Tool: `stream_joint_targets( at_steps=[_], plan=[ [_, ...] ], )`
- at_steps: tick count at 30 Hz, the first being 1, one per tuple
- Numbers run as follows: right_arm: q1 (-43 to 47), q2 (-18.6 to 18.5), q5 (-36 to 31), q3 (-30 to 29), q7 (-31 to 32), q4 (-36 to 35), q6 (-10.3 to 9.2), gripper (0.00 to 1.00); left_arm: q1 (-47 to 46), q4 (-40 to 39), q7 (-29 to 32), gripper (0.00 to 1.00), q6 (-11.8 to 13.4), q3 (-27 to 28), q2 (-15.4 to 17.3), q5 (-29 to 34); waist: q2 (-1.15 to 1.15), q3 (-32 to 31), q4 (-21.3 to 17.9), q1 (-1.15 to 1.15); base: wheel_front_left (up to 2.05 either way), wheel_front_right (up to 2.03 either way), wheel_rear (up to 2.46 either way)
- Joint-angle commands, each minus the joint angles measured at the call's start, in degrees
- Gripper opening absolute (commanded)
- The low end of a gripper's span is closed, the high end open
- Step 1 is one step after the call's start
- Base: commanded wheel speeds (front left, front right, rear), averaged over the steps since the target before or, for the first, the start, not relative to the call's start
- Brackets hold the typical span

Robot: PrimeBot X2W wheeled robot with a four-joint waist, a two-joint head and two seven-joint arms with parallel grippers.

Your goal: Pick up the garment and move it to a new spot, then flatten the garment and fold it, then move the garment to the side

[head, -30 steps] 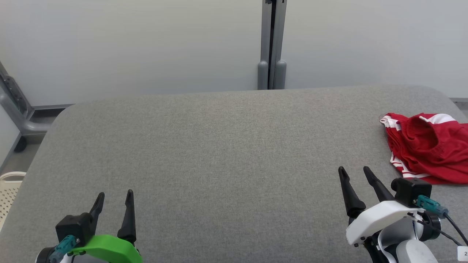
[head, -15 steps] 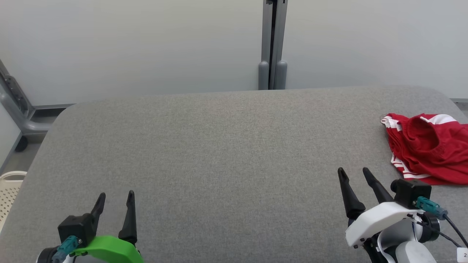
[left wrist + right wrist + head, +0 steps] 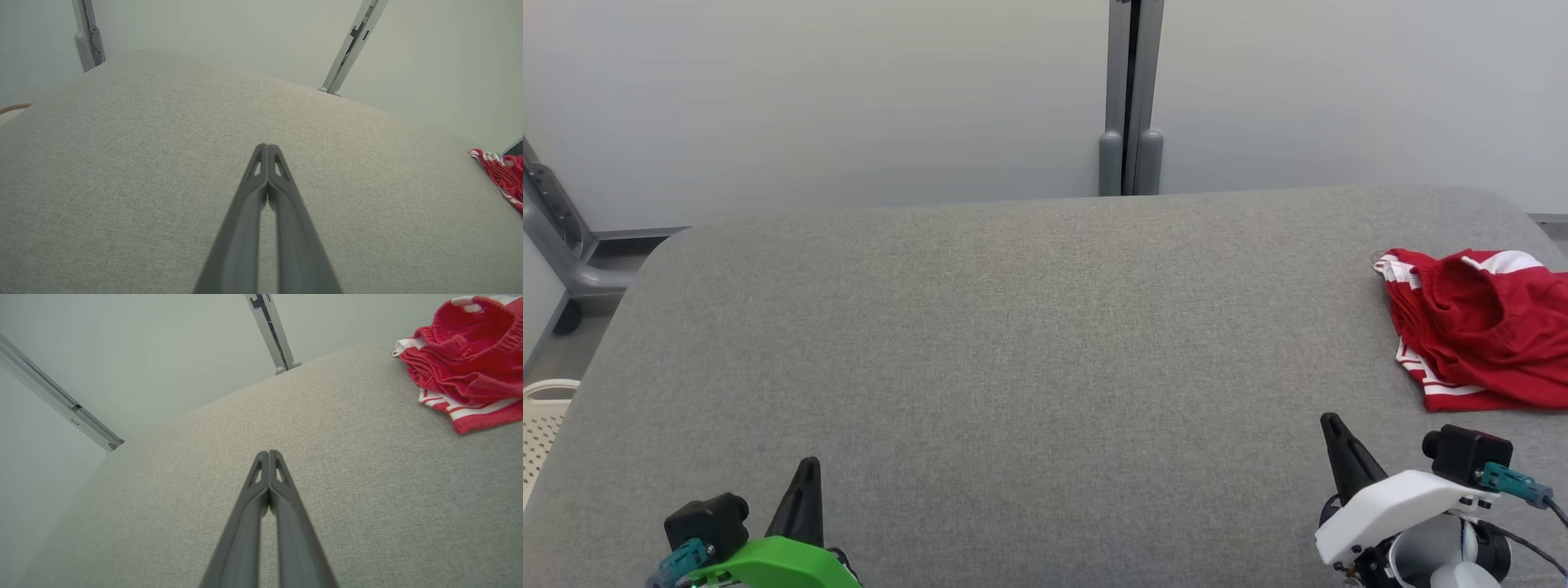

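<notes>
A red garment with white stripes (image 3: 1482, 327) lies crumpled at the right edge of the grey padded table (image 3: 1029, 343); part of it runs out of the head view. It also appears in the right wrist view as a red heap (image 3: 466, 371) at the upper right, and as a red edge (image 3: 502, 173) in the left wrist view. My right gripper (image 3: 1333, 429) sits low at the front right, below and left of the garment, shut and empty (image 3: 268, 454). At the front left corner my left gripper (image 3: 808, 469) is shut on nothing (image 3: 267, 147).
A grey metal post (image 3: 1129, 98) stands behind the table against the pale wall. A cream perforated basket (image 3: 543, 425) sits off the table's left edge, beside a grey frame (image 3: 556, 237).
Both grippers have closed from open to shut and drawn back toward the front edge. The garment has stayed where it was.
</notes>
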Motion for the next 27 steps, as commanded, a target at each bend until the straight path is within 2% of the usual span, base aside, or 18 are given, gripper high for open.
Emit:
stream_joint_targets(
  at_steps=[1, 27],
  plan=[
    [-2.07, -0.17, 2.11, -0.79, 0.36, -0.63, 0.00, 0.00, -1.93, -0.48, 0.11, 0.00, -0.70, 1.36, -0.02, -1.63, 0.00, 0.07, -0.03, 0.00, 0.00, 0.00, 0.00],
    [-4.55, -0.29, 22.55, -7.45, 5.28, 1.57, 0.00, 0.00, -4.33, 1.72, 2.37, 0.00, -7.76, 8.36, -6.56, -16.36, 0.00, 1.59, -0.53, 0.00, 0.00, 0.00, 0.00]
  ],
)
